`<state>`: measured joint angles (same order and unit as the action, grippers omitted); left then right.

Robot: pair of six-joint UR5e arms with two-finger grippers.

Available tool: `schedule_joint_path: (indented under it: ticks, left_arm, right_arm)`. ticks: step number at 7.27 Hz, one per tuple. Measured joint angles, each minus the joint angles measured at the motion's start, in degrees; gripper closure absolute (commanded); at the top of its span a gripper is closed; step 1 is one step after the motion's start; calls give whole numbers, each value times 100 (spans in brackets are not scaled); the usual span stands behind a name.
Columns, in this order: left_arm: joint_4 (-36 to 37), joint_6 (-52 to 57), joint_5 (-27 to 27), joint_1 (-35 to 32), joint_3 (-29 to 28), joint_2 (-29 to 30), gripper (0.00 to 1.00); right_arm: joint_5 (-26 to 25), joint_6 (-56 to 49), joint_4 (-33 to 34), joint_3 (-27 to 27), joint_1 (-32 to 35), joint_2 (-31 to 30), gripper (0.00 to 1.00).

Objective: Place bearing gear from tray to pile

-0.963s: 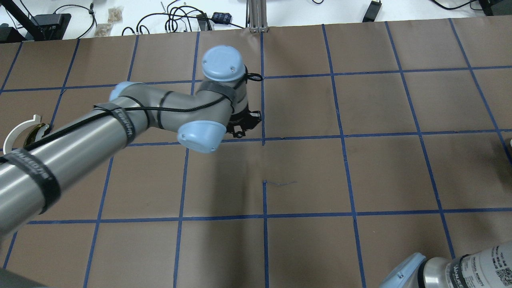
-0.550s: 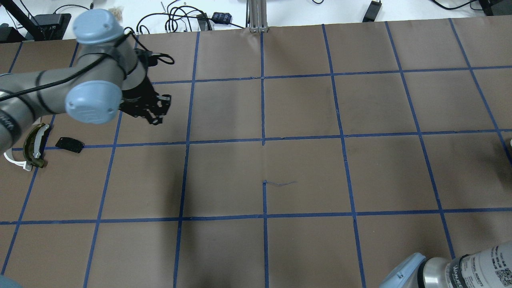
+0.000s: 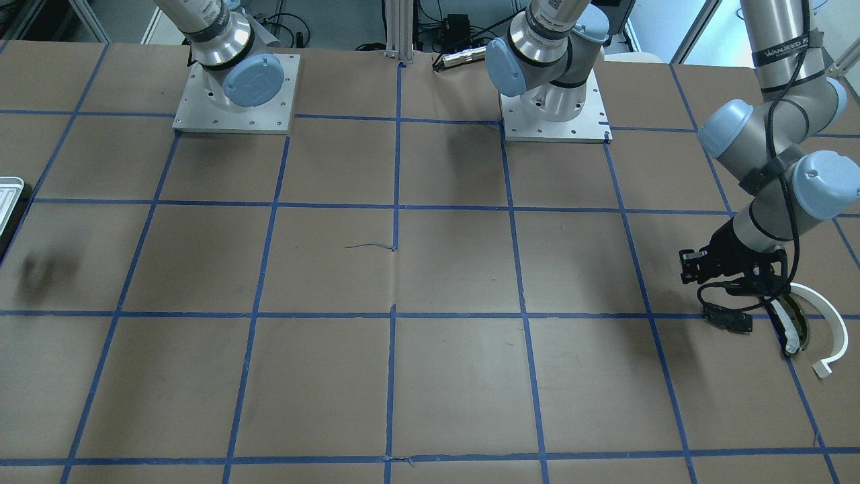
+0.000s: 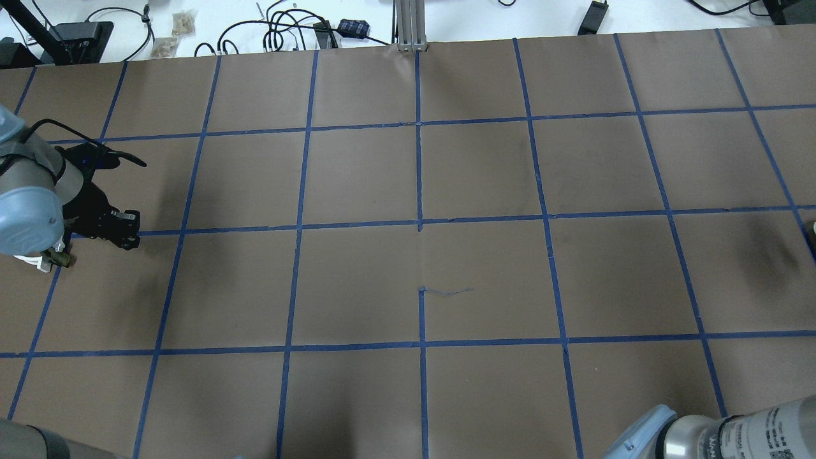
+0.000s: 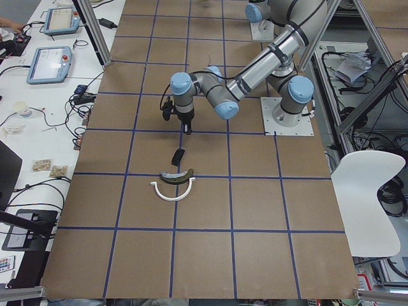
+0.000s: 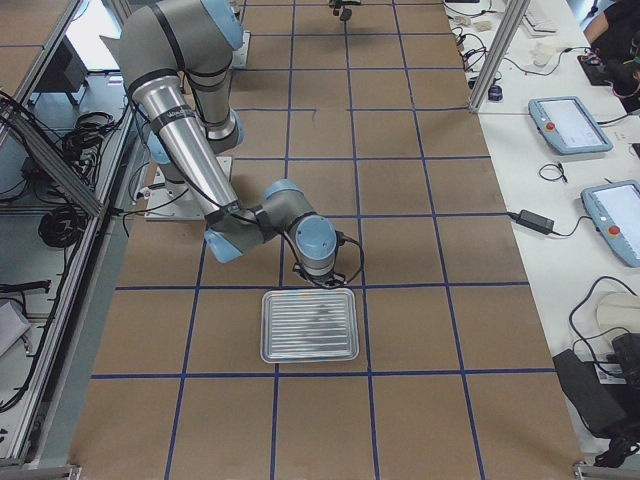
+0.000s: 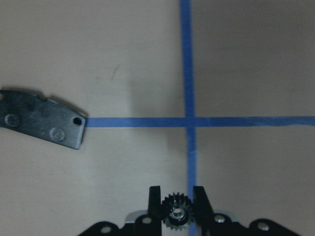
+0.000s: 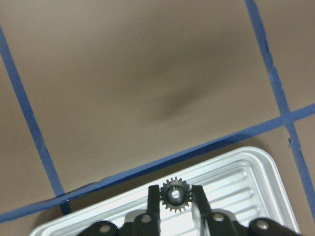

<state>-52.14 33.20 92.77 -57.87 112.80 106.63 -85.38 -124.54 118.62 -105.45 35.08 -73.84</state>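
Note:
My left gripper (image 7: 176, 202) is shut on a small black toothed bearing gear (image 7: 176, 215) and holds it above the table beside the pile. The pile is a flat black plate (image 7: 42, 123), a dark olive-and-white curved piece (image 3: 793, 326) and a white arc (image 3: 830, 323). In the front-facing view the left gripper (image 3: 699, 265) hovers just left of the black plate (image 3: 729, 318). My right gripper (image 8: 175, 191) is shut on a second black gear (image 8: 174, 196), above the far edge of the silvery ribbed tray (image 8: 241, 182). The tray (image 6: 308, 325) holds nothing else that I can see.
The brown paper table top carries a blue tape grid (image 4: 419, 226). Cables and small devices (image 4: 287, 29) lie beyond the far edge. Both arm bases (image 3: 235, 94) stand at the robot's side. The tray's corner (image 3: 8, 195) shows at the front-facing view's left edge.
My left arm has swung from the table's middle to its left end, carrying the gear over to the pile. A shadow has appeared at the table's right side.

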Motion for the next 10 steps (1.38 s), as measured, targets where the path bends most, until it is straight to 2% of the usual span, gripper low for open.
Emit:
schedule_joint_path:
  ticks: [1, 2, 3, 5, 7, 9, 10]
  left_arm:
    - [323, 127, -6, 116, 226, 65, 75]
    - [477, 190, -13, 161, 347, 86, 15]
    - [571, 251, -16, 181, 346, 77, 0]
    - [425, 287, -14, 177, 75, -19, 0]
    - [-298, 58, -34, 83, -352, -164, 0]
    - [-1100, -336, -157, -113, -734, -405, 0]
    - [-1433, -600, -315, -282, -874, -573, 0]
  right_arm:
    - [-6, 681, -400, -6, 345, -367, 81]
    - [-11, 1450, -754, -13, 828, -708, 81]
    - [-11, 2294, -1016, -9, 1408, -978, 81]
    - [6, 4314, -1248, 4, 2713, -1258, 81]
    - [9, 6628, -1204, 13, 4094, -1260, 81]
    - [-8, 8842, -742, 17, 5297, -959, 81]
    - [2, 9729, -257, 38, 5839, -626, 81]
